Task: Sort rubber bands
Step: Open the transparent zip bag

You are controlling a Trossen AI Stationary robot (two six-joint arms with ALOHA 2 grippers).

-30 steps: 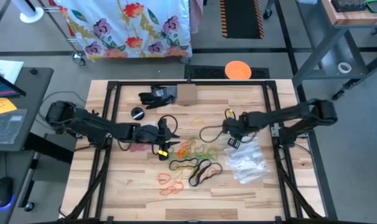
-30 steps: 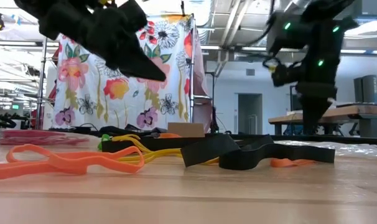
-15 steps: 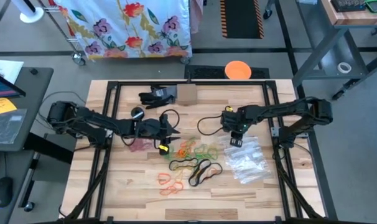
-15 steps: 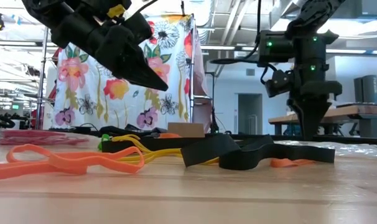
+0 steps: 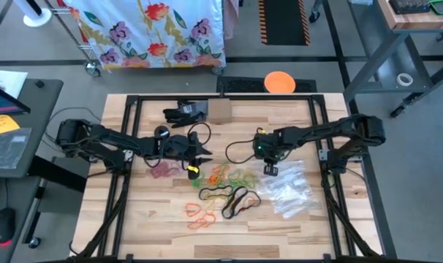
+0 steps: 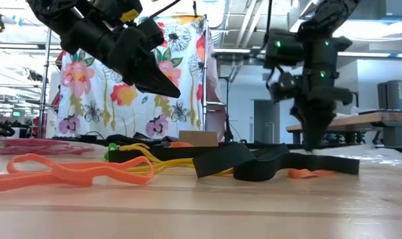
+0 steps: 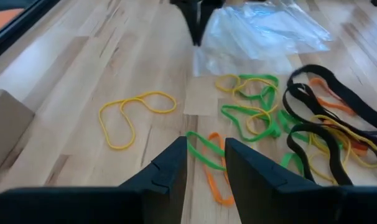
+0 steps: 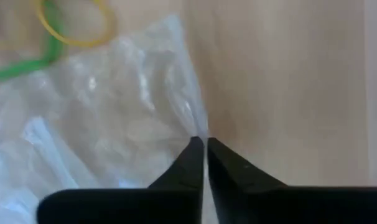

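Observation:
Rubber bands lie loose at mid-table: green and yellow ones (image 5: pixel 225 175), black ones (image 5: pixel 240 201), orange ones (image 5: pixel 198 213). In the left wrist view, a yellow band (image 7: pixel 135 112) lies apart from the green bands (image 7: pixel 251 106). My left gripper (image 5: pixel 205 155) hangs open and empty above the table at the pile's far left, over a green and orange band (image 7: pixel 207 158). My right gripper (image 5: pixel 267 166) points down at the far-left corner of the clear zip bags (image 5: pixel 289 191) and is shut on it. My right gripper pinches a corner of the top clear bag (image 8: pixel 200 127) between its two fingertips. The fingers come from above, pointing down (image 6: pixel 312 143). The rest of the bag lies flat on the table; whether the corner is lifted cannot be told.
A cardboard box (image 5: pixel 220 109), a black glove-like heap (image 5: pixel 183 113) and a small black round thing (image 5: pixel 161 132) stand at the far side. A black cable (image 5: pixel 240 153) loops between the arms. Bare wood lies along the near edge.
My right gripper has gone a little toward the table's left and has tipped slightly. My left gripper has shifted a little toward the far edge, still open. The bands lie as before.

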